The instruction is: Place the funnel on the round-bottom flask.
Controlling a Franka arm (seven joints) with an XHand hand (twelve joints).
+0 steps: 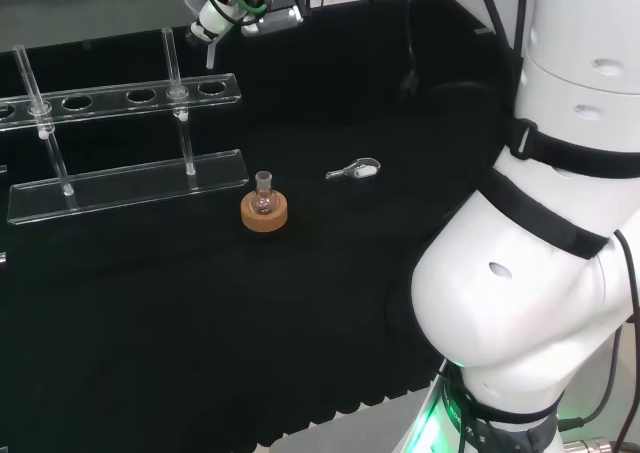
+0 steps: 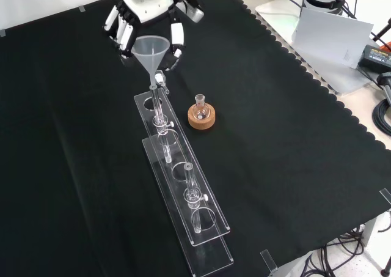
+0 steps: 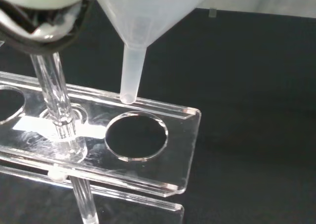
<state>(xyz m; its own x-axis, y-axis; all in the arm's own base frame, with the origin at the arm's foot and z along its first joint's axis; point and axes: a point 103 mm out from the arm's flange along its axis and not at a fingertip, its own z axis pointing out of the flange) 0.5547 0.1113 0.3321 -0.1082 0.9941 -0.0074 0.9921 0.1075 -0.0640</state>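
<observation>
A translucent plastic funnel [image 2: 151, 49] hangs in the air, with the hand [image 2: 146, 5] shut on it at the cloth's far end in the front view. Its fingers [image 2: 177, 37] curl beside the cone. In the wrist view the funnel's stem [image 3: 132, 70] ends just above the end hole of a clear rack [image 3: 182, 150]. The small round-bottom flask [image 2: 200, 104] stands upright on a cork ring [image 2: 201, 121], apart from the funnel and to the right of the rack. In the head view the hand [image 1: 222, 13] is at the top, far behind the flask [image 1: 264, 193].
A long clear acrylic rack [image 2: 183, 191] with round holes runs down the cloth and holds two upright glass tubes [image 2: 190, 182]. A small clear piece [image 1: 355, 170] lies on the cloth right of the flask in the head view. The cloth's scalloped edge [image 2: 317, 87] runs at the front view's right.
</observation>
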